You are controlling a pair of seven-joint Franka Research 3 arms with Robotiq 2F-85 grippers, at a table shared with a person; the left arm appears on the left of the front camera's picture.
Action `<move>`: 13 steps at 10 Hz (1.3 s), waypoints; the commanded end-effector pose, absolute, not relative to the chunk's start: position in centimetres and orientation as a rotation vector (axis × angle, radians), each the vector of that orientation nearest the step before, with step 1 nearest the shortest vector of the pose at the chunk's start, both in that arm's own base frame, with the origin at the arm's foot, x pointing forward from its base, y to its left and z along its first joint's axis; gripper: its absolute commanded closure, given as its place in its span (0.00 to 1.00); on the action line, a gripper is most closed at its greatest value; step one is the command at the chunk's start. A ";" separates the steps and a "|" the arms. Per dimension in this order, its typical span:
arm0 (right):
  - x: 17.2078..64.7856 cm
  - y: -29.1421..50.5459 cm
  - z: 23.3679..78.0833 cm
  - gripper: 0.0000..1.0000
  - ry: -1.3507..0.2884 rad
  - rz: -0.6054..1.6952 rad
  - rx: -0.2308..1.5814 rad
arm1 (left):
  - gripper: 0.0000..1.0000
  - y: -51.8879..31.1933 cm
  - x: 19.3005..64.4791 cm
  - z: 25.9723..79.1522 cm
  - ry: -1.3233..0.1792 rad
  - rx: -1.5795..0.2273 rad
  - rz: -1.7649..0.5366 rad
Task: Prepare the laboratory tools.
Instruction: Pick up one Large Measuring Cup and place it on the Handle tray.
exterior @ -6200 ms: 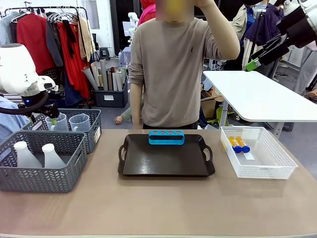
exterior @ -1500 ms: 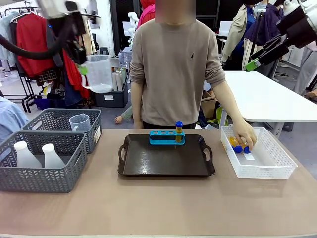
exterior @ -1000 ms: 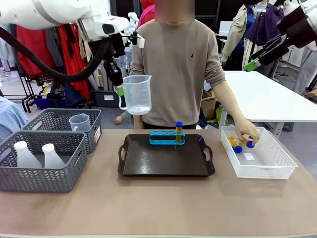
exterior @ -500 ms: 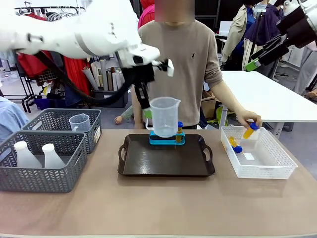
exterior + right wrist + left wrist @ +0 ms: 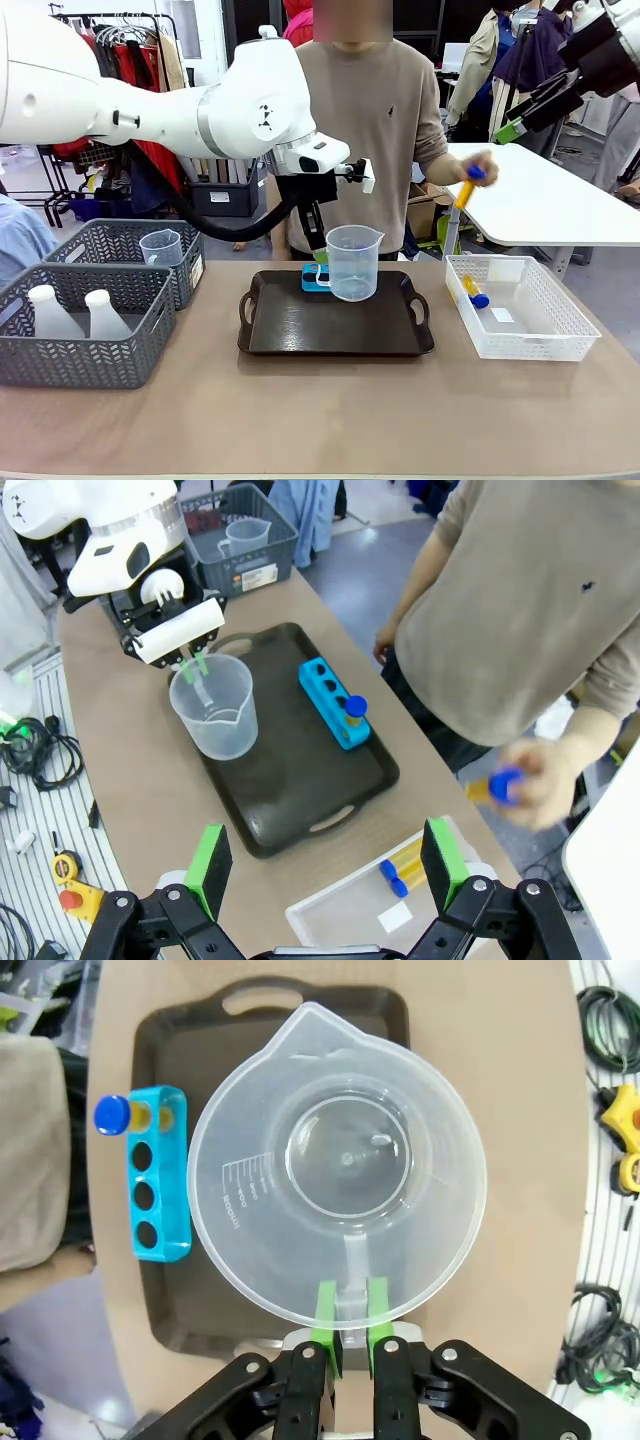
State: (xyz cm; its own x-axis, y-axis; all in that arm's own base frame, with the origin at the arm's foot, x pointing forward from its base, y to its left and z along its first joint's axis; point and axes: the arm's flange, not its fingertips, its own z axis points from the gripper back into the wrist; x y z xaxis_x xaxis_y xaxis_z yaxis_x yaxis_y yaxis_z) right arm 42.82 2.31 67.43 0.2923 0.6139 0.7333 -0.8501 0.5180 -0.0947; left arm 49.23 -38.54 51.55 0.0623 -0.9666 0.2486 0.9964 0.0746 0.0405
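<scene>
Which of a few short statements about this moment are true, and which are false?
1. The left gripper grips the beaker by its handle, above the tray. True.
2. The blue rack holds four tubes. False: one tube, three holes empty.
3. The right gripper is open, holding nothing. True.
4. The person's hand is empty. False: it holds an amber tube.

front view across table (image 5: 320, 420) toward person (image 5: 345, 150); left wrist close, straight down on tray (image 5: 165, 1300); right wrist higher, same tray
</scene>
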 end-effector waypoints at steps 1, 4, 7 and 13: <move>42.8 2.3 67.5 0.00 -0.809 1.013 0.346 | 1.00 -38.5 48.8 52.1 -0.226 -0.155 -1.499; 42.8 2.3 67.5 0.00 -0.809 1.013 0.346 | 1.00 -39.0 49.8 50.9 -0.203 -0.098 -1.572; 42.8 2.3 67.5 0.00 -0.809 1.013 0.346 | 1.00 -42.6 54.2 45.7 -0.204 -0.096 -1.670; 42.8 2.3 67.5 0.00 -0.809 1.013 0.346 | 1.00 -45.0 55.9 39.9 -0.203 -0.099 -1.716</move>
State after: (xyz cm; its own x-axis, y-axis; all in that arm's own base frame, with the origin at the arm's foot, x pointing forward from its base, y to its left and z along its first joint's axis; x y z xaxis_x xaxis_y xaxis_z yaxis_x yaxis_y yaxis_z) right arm 42.81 2.31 67.43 0.2924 0.6140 0.7332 -0.8501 0.5180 -0.0948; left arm 55.68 -45.07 39.38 -0.1360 -0.9716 0.1937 0.9896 -0.1241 0.0726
